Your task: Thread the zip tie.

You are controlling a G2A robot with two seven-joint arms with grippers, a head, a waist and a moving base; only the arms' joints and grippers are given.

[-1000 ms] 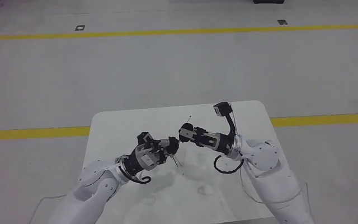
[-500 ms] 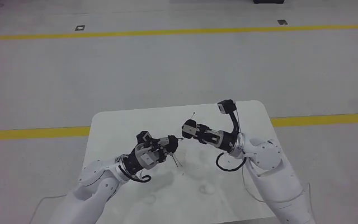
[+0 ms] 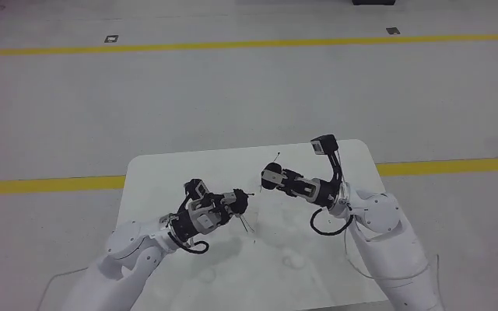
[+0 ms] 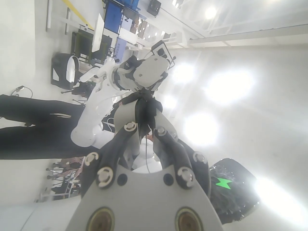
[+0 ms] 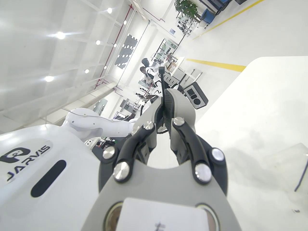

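Top view, worktop: the white, round-cornered worktop lay under both arms. The action was held in the air above its middle, presumably so either end could be turned freely.

Top view, left pincer: the left pincer pointed at its partner. A fine dark strand jutted out beneath it toward the robot, probably a loose end of the tie, though it was too thin to swear to.

Top view, right pincer: the right pincer faced it, near but apart. The thin black plastic zip tie poked out past its tips, away from the robot.

Left wrist view, left pincer: the left pincer was pressed together on a dark strip, taken to be the zip tie.

Left wrist view, right pincer: the right pincer sat just beyond, nose to nose with the left. That looked like a line-up for feeding one end into the other.

Right wrist view, right pincer: the right pincer was clamped on the zip tie, with the strap gripped between the pads.

Right wrist view, zip tie head: the small square head stood clear of the fingertips. That seemed a sensible hold, since it left the slot exposed for the tail.

Right wrist view, worktop: the worktop lay beside and below, apart from the tie.

Step in hand: aligning tail and head, by the look of it. Whether the tail had entered the slot could not be told.
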